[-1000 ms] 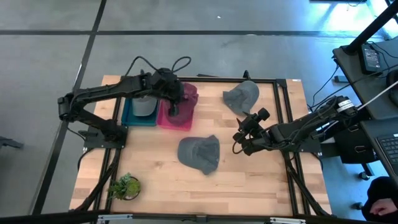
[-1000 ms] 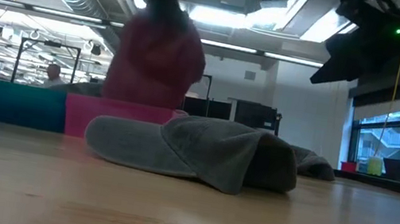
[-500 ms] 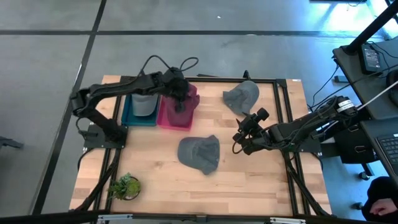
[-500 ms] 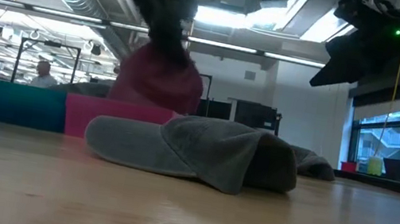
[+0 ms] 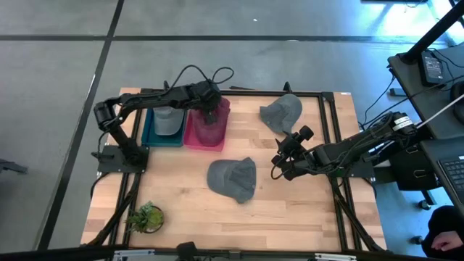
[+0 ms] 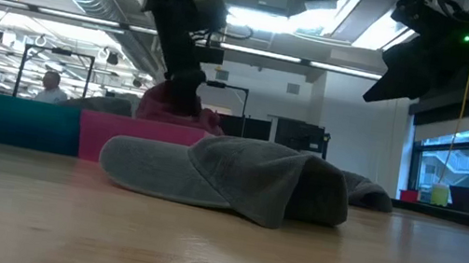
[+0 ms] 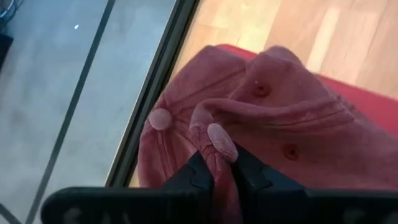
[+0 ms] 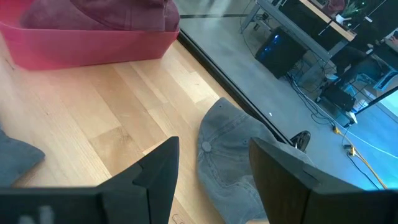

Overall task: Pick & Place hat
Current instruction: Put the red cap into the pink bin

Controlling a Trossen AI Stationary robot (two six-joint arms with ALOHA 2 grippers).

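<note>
Left gripper (image 7: 219, 163) is down in the pink bin (image 5: 206, 129), jaws pinched on a fold of the red hat (image 7: 261, 118). The hat lies directly ahead of and under the jaws, its crown bunched against them. It sits inside the bin, at the far edge of the table (image 5: 181, 210).

Judgement: the placing looks nearly done; what remains is letting go and lifting straight up clear of the bin wall.

Right gripper (image 8: 211, 168) hovers with jaws spread. A grey hat (image 8: 233, 165) lies just ahead of and below its jaws, crown end toward them. A second grey hat (image 5: 233, 179) lies off to that gripper's side at mid-table, also closer to the right arm than the left.
</note>
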